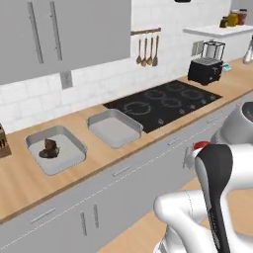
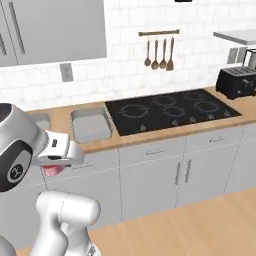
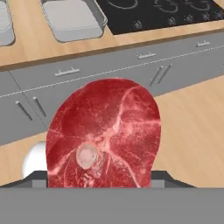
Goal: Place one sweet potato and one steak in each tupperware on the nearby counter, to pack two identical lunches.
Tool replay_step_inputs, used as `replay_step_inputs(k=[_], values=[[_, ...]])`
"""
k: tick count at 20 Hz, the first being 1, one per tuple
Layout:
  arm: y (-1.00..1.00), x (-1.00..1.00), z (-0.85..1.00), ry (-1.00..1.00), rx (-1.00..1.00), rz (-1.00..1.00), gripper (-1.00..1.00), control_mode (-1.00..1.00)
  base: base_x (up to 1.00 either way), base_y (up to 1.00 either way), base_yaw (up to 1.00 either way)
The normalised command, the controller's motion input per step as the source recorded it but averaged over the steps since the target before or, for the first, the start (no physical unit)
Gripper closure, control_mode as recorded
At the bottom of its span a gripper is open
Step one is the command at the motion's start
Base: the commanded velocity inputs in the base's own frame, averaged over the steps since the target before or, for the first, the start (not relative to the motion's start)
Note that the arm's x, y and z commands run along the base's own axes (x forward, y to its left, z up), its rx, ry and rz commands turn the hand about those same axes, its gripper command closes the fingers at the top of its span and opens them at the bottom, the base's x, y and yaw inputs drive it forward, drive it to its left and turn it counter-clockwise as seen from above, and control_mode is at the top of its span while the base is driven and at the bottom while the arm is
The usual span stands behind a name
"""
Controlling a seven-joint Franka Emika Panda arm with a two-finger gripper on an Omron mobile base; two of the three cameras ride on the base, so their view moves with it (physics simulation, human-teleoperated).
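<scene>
A raw red steak with a small round bone fills the middle of the hand view, and my gripper is shut on it, out over the floor in front of the drawers. A red edge of the steak shows at the hand, and again under it. Two tupperware trays lie side by side on the wood counter. The left tupperware holds a dark brown lump; I cannot tell whether it is a sweet potato or a steak. The right tupperware is bare.
A black stovetop lies right of the trays, with a black toaster beyond it. Utensils hang on the tiled wall. Grey drawer fronts run below the counter. A knife block stands at the far left.
</scene>
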Motion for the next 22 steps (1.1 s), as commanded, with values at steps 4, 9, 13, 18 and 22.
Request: replay_step_inputs(k=[4, 9, 13, 18, 22], values=[[0.00, 0.00, 0.00, 0.00, 0.00, 0.00, 1.00, 1.00, 1.00, -0.03, 0.52], [0.00, 0.00, 0.00, 0.00, 0.00, 0.00, 1.00, 1.00, 1.00, -0.08, 0.56], [0.00, 0.00, 0.00, 0.00, 0.00, 0.00, 1.00, 1.00, 1.00, -0.45, 0.43], [0.00, 0.00, 0.00, 0.00, 0.00, 0.00, 1.00, 1.00, 0.90, -0.56, 0.40], [-0.53, 0.63, -0.42, 0.00, 0.06, 0.11, 1.00, -1.00, 0.00, 0.00, 0.00]])
